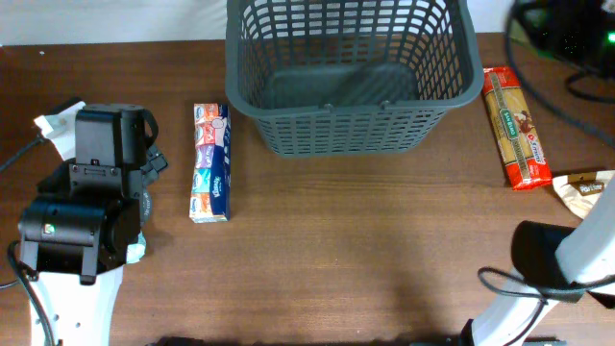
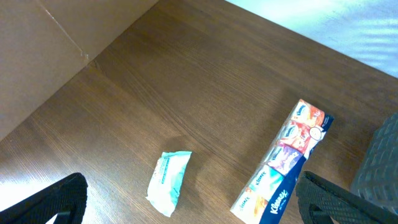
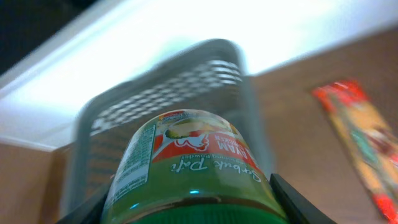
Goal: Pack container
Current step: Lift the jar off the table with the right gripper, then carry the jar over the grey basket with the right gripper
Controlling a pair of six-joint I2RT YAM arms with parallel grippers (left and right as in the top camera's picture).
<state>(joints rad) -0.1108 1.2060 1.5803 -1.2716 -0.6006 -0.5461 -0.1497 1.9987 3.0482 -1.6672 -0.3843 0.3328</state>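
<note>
Since my right gripper (image 3: 193, 208) is clamped on the green-labelled jar (image 3: 186, 158), with the container (image 3: 155, 99) ahead of it at the far middle of the table (image 1: 384, 240), I judge that height matters most: I should clear the near lattice wall, centre over the solid bottom, lower the jar upright, then let go. My left gripper (image 2: 189, 196) hangs spread wide and empty near the tissue pack (image 2: 280, 162).

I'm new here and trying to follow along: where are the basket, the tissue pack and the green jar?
basket (image 1: 356, 125): overhead view, on its front lattice wall.
tissue pack (image 1: 210, 163): overhead view, middle of the wrapper.
green jar (image 3: 186, 165): right wrist view, on its label.
</note>
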